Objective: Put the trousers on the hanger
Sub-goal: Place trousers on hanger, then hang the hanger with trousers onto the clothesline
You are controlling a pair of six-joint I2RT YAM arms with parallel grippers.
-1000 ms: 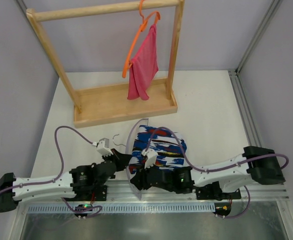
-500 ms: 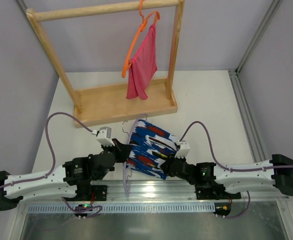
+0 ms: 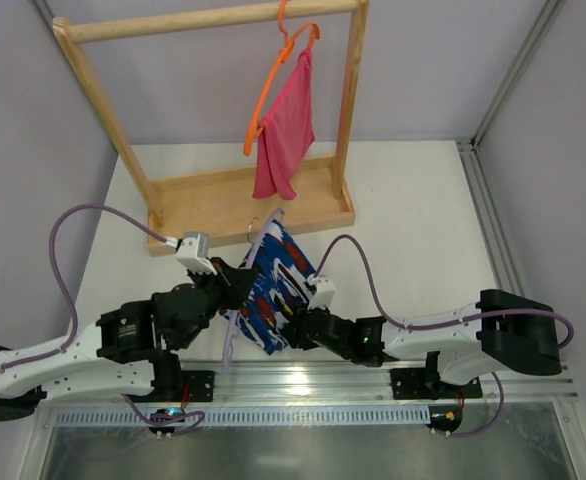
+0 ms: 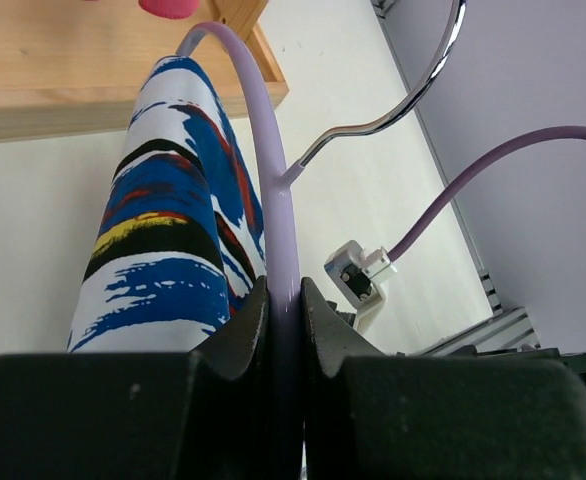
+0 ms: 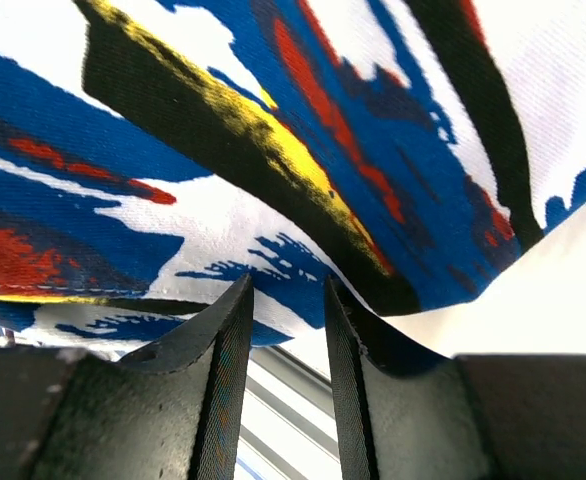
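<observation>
The trousers [image 3: 273,280] hang folded over one arm of the hanger [image 4: 270,180], so the main step looks done. What seems left is to hang the hanger on the rack's rail and let go. The hanger is held up off the table, just in front of the rack [image 3: 243,205], its hook [image 4: 413,100] pointing towards the rack. The left gripper [image 4: 285,300] is clamped tight on the hanger's arm. The right gripper [image 5: 285,290] sits at the hem on the side away from the rack, jaws a little apart; whether it pinches cloth I cannot tell. On the rack's rail hang an orange hanger [image 3: 273,85] and pink cloth [image 3: 285,125]. The table [image 3: 413,220] is white, and the walls behind and beside the rack are plain pale grey
</observation>
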